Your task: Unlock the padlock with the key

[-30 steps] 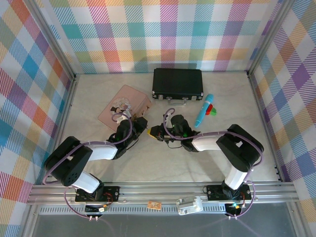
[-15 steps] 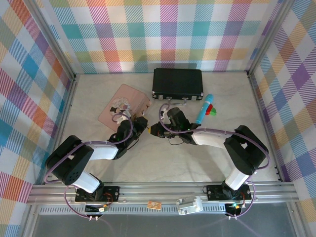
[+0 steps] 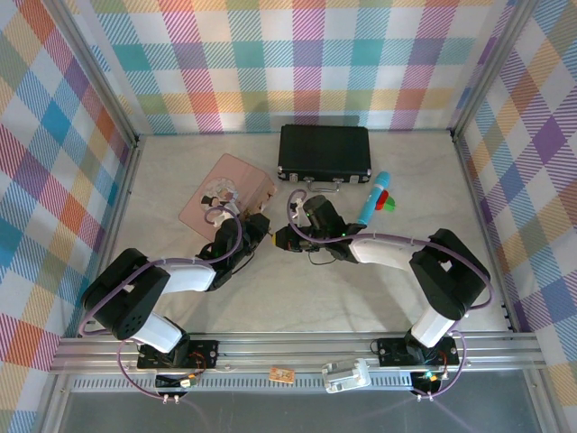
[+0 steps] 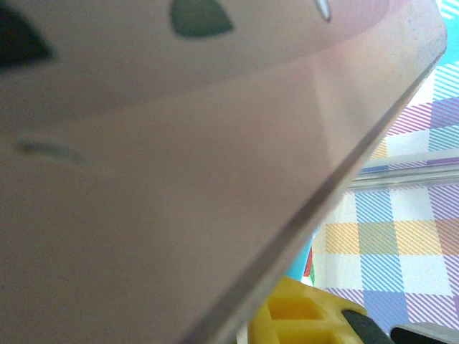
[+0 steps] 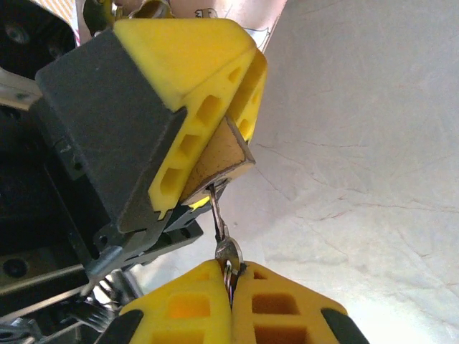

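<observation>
1 padlock, 1 key, 2 arms. L jaws are closed on the padlock: its brass body is pinched btw 2 yellow fingers, over the table, just beside the near corner of the 1 pink tin. R jaws are closed on the key's head, right below the padlock. The thin blade goes up & its tip meets the padlock's lower face; how deep it sits, cannot tell. Both jaws come nose to nose approx. mid-table. Also on the table: 1 black case at the back, 1 blue marker w/ a red-green bit beside it. In L wrist view the tin's pink side is very close & blurred.
</observation>
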